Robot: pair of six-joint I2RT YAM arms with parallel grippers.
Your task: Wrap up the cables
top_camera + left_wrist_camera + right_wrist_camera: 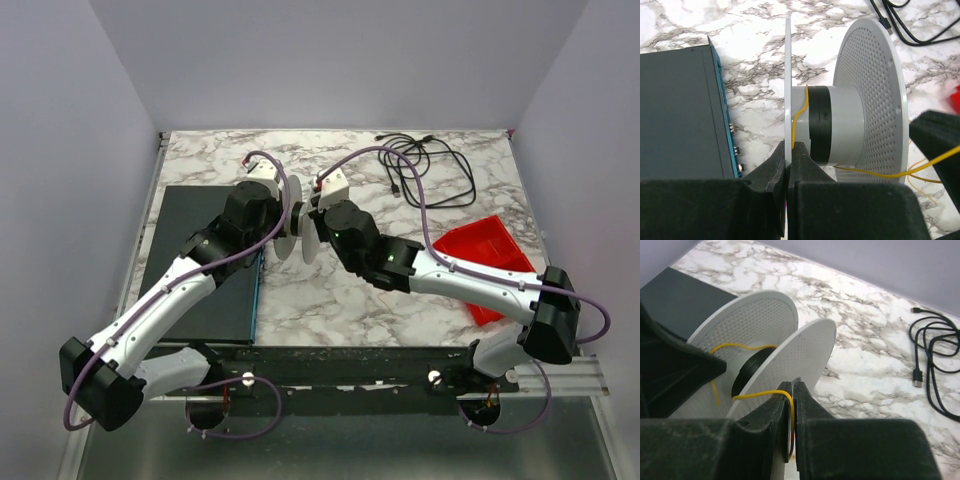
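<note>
The black cables (428,170) lie in a loose tangle at the back right of the table, apart from both grippers. They also show in the left wrist view (900,25) and the right wrist view (935,355). A white spool (300,245) with two perforated discs and a black-banded hub (840,125) stands between the grippers. My left gripper (788,146) is shut on the edge of one disc. My right gripper (793,385) is starting to open around a thin yellow cord (762,395) that runs round the hub (800,112).
A dark grey box (200,260) lies left of the spool, close to the left gripper (675,110). A red tray (490,255) sits at the right by the right arm. The marble table (330,300) has walls on three sides.
</note>
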